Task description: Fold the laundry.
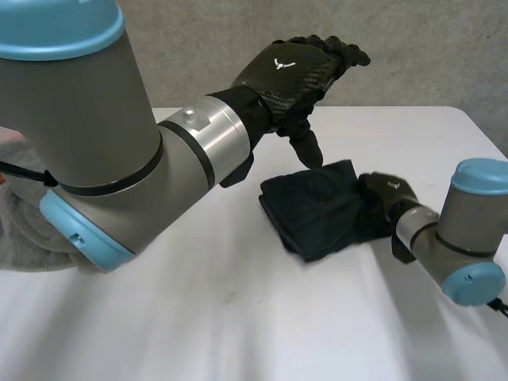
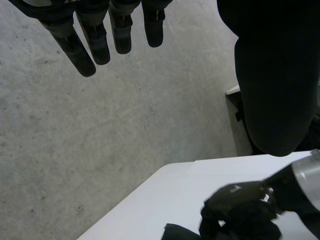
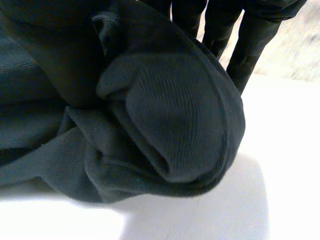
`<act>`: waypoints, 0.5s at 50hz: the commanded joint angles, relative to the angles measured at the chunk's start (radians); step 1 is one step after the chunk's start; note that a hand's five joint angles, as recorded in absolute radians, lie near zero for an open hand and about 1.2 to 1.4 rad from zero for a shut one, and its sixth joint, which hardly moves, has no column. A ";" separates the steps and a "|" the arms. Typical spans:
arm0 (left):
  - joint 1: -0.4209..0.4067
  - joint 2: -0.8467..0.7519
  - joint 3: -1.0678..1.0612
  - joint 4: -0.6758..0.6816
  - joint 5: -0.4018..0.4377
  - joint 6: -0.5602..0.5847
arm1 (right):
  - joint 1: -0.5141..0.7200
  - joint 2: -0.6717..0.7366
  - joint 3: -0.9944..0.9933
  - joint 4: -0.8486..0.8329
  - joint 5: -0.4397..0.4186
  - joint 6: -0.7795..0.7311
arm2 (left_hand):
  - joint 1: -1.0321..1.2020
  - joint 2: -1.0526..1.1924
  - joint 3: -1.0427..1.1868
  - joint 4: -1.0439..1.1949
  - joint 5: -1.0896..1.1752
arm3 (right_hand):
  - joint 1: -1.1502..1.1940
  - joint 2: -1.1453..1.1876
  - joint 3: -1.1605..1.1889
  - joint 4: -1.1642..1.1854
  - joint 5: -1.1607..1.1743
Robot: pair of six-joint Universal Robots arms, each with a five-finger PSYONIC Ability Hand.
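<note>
A dark, folded cloth [image 1: 313,210] lies on the white table [image 1: 238,317], right of the middle. My right hand [image 1: 389,194] is at the cloth's right edge, with a bunched fold of the cloth [image 3: 170,125] pinched between its thumb and its fingers [image 3: 250,45]. My left hand [image 1: 290,71] hangs in the air above and behind the cloth, apart from it and open, with its fingers [image 2: 100,40] straight and its thumb pointing down. The left wrist view looks down on the right hand [image 2: 235,202] and a corner of the cloth [image 2: 177,233].
A pile of grey laundry [image 1: 20,234] lies at the table's left edge, partly behind my left arm [image 1: 95,143]. A concrete wall [image 1: 413,55] stands behind the table's far edge.
</note>
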 commanded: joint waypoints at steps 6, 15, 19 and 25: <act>0.011 0.011 0.002 -0.005 0.007 0.001 | -0.115 0.313 -0.578 0.091 0.174 0.050 | -0.014 -0.028 -0.031 -0.024 -0.049 | 0.367 0.281 0.310 0.206 0.354; 0.028 0.002 0.002 -0.022 0.013 0.002 | -0.238 0.592 -1.090 0.263 0.236 0.015 | -0.014 -0.028 -0.031 -0.024 -0.049 | 0.367 0.281 0.310 0.206 0.354; 0.029 -0.007 0.006 -0.025 0.016 0.002 | -0.295 0.699 -1.274 0.298 0.226 -0.011 | -0.014 -0.028 -0.031 -0.024 -0.049 | 0.367 0.281 0.310 0.206 0.354; 0.028 -0.013 0.002 -0.033 0.019 0.001 | -0.362 0.730 -1.307 0.287 0.205 -0.048 | -0.014 -0.028 -0.031 -0.024 -0.049 | 0.367 0.281 0.310 0.206 0.354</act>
